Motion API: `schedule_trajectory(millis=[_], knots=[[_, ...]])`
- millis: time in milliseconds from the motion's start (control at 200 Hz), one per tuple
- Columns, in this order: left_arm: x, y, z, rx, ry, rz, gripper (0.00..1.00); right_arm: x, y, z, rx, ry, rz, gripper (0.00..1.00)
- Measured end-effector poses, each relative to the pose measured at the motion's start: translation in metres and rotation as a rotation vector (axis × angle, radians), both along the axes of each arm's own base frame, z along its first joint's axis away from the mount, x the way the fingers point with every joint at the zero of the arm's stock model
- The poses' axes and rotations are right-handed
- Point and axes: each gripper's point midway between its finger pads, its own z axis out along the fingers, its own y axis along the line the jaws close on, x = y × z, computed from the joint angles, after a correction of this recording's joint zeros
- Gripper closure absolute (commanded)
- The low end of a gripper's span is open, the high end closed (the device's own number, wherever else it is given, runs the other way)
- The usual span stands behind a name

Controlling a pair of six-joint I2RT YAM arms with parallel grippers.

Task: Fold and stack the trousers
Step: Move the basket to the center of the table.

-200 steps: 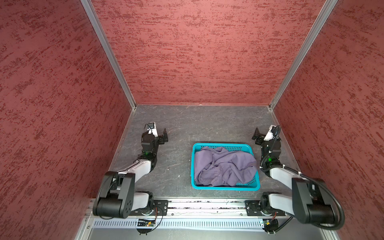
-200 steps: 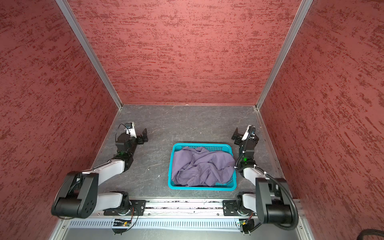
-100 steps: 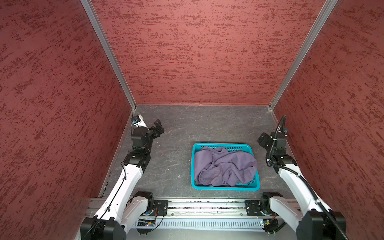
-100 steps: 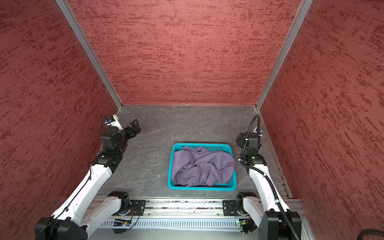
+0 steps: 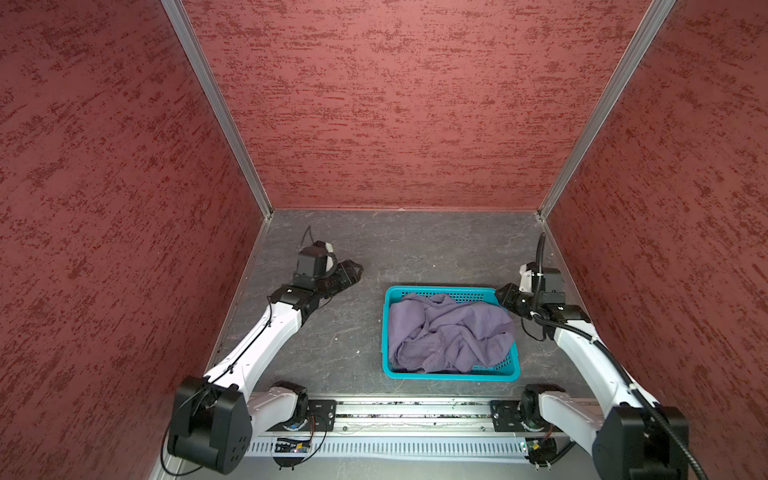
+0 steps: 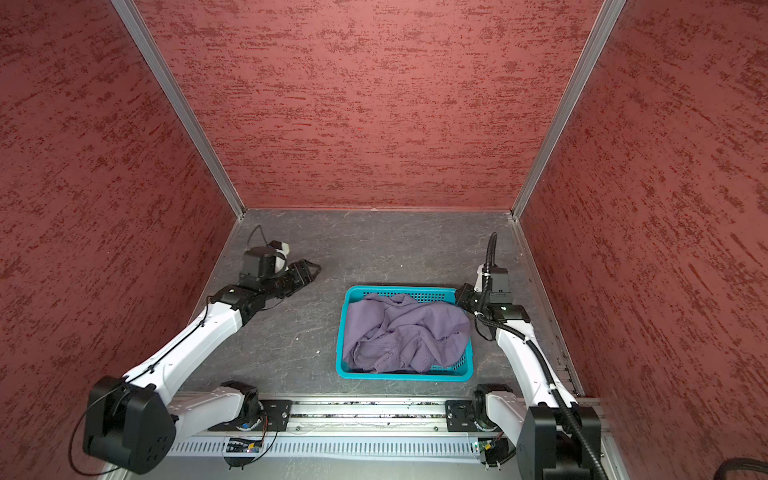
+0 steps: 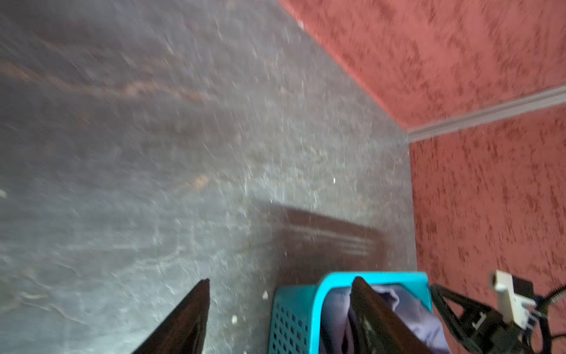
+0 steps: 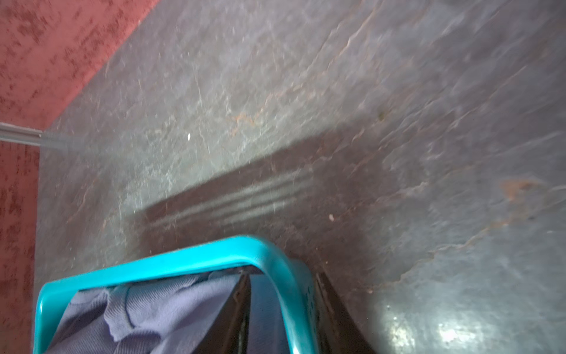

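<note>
Both top views hang high above the near edge and look steeply down toward the far wall [image 5: 395, 104]. They take in the whole surface [image 5: 415, 249] and show nearly the same scene with a small sideways shift. The left wrist view sits low, close to the surface, facing past the left hand [image 7: 281, 279] toward the basket [image 7: 395, 277]. The right wrist view sits closer still, at the basket's corner. Both wrist views share the basket and the trousers [image 8: 137, 312].

Mottled red textured walls [image 5: 395, 104] on three sides, joined by pale metal corner strips [image 5: 217, 108], enclose a dark grey, slate-like desk [image 5: 436, 245] veined with rusty streaks.
</note>
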Motion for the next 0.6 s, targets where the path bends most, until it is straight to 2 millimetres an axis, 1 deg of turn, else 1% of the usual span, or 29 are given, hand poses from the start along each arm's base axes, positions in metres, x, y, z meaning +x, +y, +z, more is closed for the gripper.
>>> schedule_trajectory(millis=[105, 235, 311, 356, 441, 516, 601], knots=[[-0.016, -0.032, -0.011, -0.036, 0.069, -0.069, 0.27, 0.001, 0.003, -0.002, 0.012, 0.005, 0.011, 0.61], [-0.029, -0.064, -0.02, -0.076, 0.128, -0.123, 0.28, 0.006, 0.01, -0.006, 0.036, 0.011, 0.027, 0.62], [-0.035, -0.081, -0.028, -0.097, 0.164, -0.143, 0.28, 0.011, 0.014, -0.01, 0.048, 0.012, 0.041, 0.66], [-0.036, -0.087, -0.035, -0.093, 0.181, -0.147, 0.28, 0.015, 0.016, -0.01, 0.049, 0.004, 0.05, 0.69], [-0.032, -0.092, -0.045, -0.089, 0.212, -0.136, 0.28, 0.024, 0.017, -0.006, 0.056, -0.019, 0.049, 0.73], [-0.025, -0.096, -0.051, -0.083, 0.226, -0.13, 0.29, 0.033, 0.017, -0.005, 0.067, -0.04, 0.038, 0.73], [-0.012, -0.102, -0.056, -0.078, 0.241, -0.124, 0.29, 0.044, 0.016, -0.002, 0.068, -0.047, 0.023, 0.75]])
